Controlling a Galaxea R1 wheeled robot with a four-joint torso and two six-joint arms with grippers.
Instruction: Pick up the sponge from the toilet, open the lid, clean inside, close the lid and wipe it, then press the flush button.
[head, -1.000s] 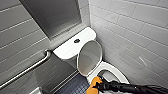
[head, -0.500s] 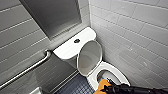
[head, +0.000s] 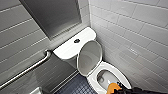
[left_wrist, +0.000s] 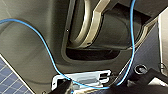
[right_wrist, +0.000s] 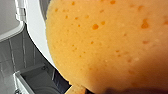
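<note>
**Orange sponge (head: 113, 88) poised at the toilet (head: 93, 80)**

Nearest us, the right gripper (head: 119, 88) sat clamped on the sponge, just over the near rim. The left gripper's (left_wrist: 102, 87) state we couldn't tell. A loose grip risked dropping it into the bowl (head: 102, 77)! Beyond, the raised lid (head: 89, 58) leaned on the tank (head: 67, 48), and a careless elbow could have knocked it down. Tiled wall (head: 130, 42) crowded the right; dark floor (head: 75, 86) lay open left. Farthest, the flush button (head: 77, 40) waited.
</note>
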